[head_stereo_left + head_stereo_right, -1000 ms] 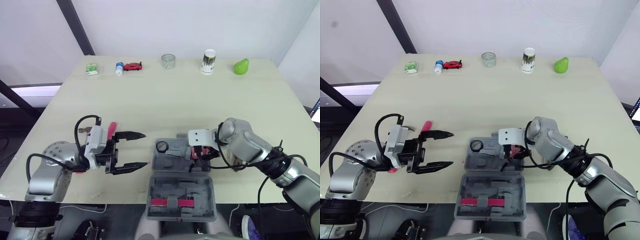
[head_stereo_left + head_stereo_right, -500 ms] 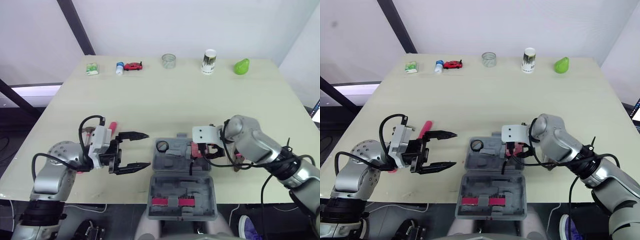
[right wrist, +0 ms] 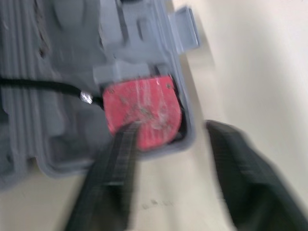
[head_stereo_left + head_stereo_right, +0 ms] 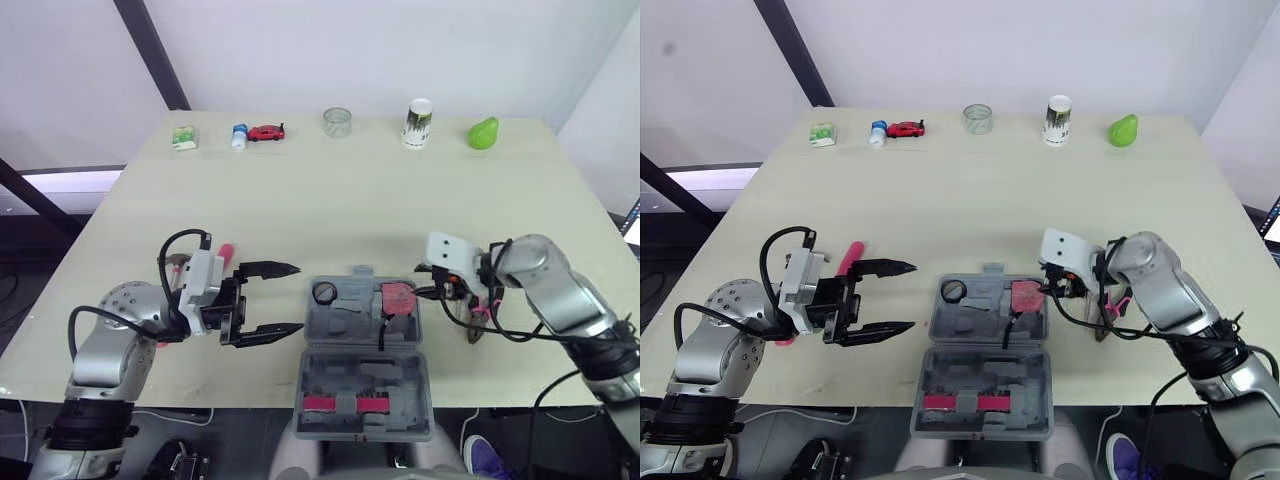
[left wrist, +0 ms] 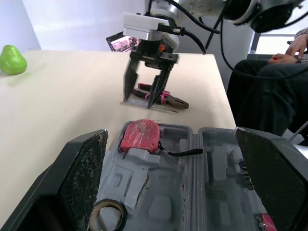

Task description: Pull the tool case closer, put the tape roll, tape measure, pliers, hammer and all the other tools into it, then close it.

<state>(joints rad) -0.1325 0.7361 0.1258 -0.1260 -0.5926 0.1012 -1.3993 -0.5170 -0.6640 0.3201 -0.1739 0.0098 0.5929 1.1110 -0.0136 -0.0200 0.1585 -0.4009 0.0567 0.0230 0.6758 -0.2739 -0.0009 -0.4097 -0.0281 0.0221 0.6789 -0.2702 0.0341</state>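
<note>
Two tools sit in the tool case (image 4: 360, 325): tape roll (image 4: 323, 293), tape measure (image 4: 398, 298). Pliers (image 5: 166, 99) lie on the surface (image 4: 350, 200) beside it, under the spread right gripper (image 5: 139, 101); left gripper (image 4: 297, 297) open too. Stiff, weighty; probably pinch across both handles.

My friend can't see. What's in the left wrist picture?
An open grey tool case holds a red tape measure and a tape roll. Beyond it the right gripper, jaws open, points down beside pink-handled pliers on the table.
</note>
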